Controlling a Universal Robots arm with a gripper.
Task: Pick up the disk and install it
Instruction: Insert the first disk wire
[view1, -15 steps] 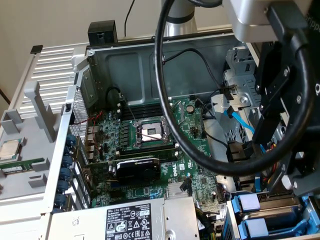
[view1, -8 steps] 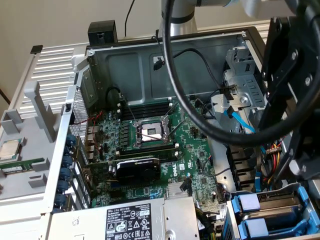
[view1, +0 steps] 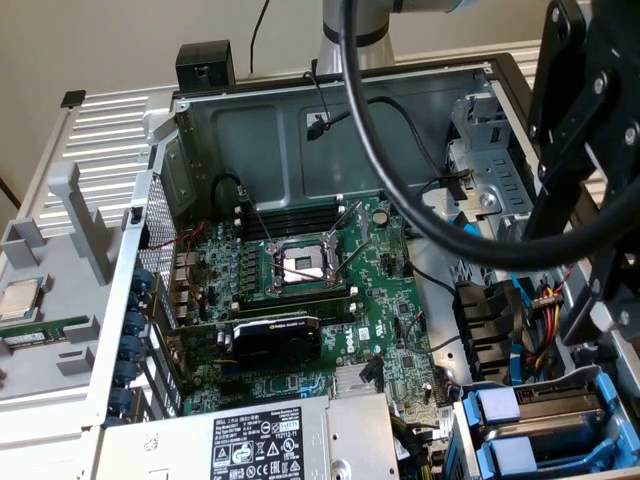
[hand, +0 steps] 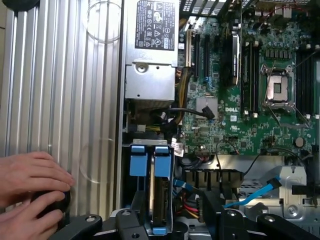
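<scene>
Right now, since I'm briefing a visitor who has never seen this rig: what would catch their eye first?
A green circuit board with a bare chip socket at its middle lies in the open computer case. In the exterior view a thick black cable loops across the front, with blue drive carriers at that view's lower right. A person's hands rest on the ribbed grey panel beside the case.

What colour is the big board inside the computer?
Green. The board shows best in the wrist view.
</scene>
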